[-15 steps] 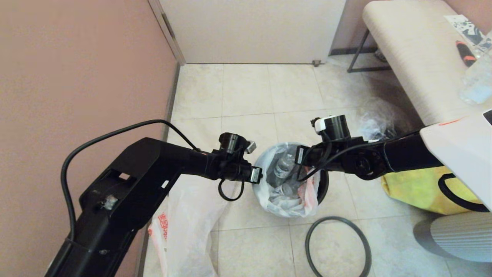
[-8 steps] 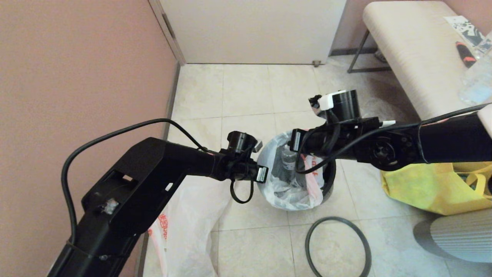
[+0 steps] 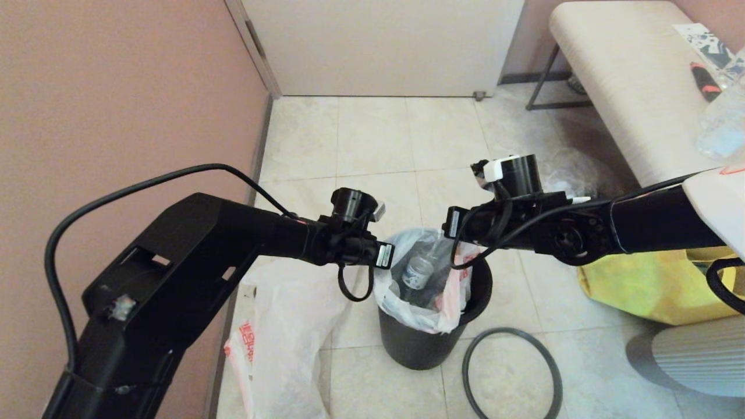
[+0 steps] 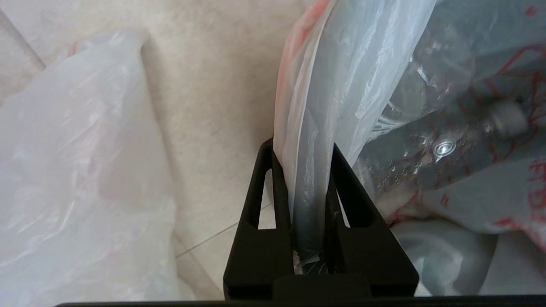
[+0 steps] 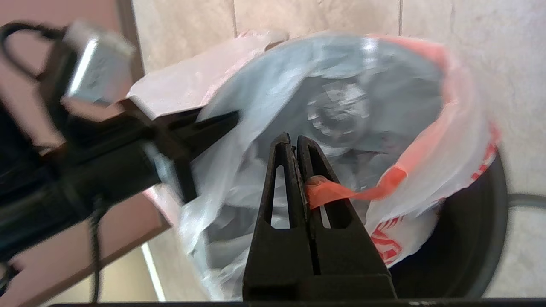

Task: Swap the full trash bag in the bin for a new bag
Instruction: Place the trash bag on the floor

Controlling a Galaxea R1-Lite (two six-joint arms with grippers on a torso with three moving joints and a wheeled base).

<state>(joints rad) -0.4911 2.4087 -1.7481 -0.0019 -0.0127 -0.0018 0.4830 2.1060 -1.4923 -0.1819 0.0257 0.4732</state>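
Note:
The bin (image 3: 428, 343) is a small black bucket on the tiled floor, seen again as the bin (image 5: 469, 238). In it sits the full trash bag (image 3: 416, 297), white with red-orange print and holding a crushed bottle. My left gripper (image 4: 303, 147) is shut on a bunched fold of the full trash bag (image 4: 384, 85) at its left edge. Above the bag's right side, my right gripper (image 5: 294, 138) is shut on its red-orange handle strip (image 5: 341, 192). In the head view both wrists hide their fingers. The new bag (image 3: 285, 337) lies limp on the floor to the left.
The thin dark hoop (image 3: 511, 330) lies on the floor right of the bin. Further right are a yellow tote (image 3: 634, 285) and a grey ribbed object (image 3: 692, 355). A bench (image 3: 628, 75) stands at the back right with a clear bag (image 3: 573, 171) beneath. The pink wall (image 3: 116, 87) closes the left.
The bin with the bag has shifted toward me, and its outer wall now shows. Both wrists moved with it; the right one rose, then came down a little.

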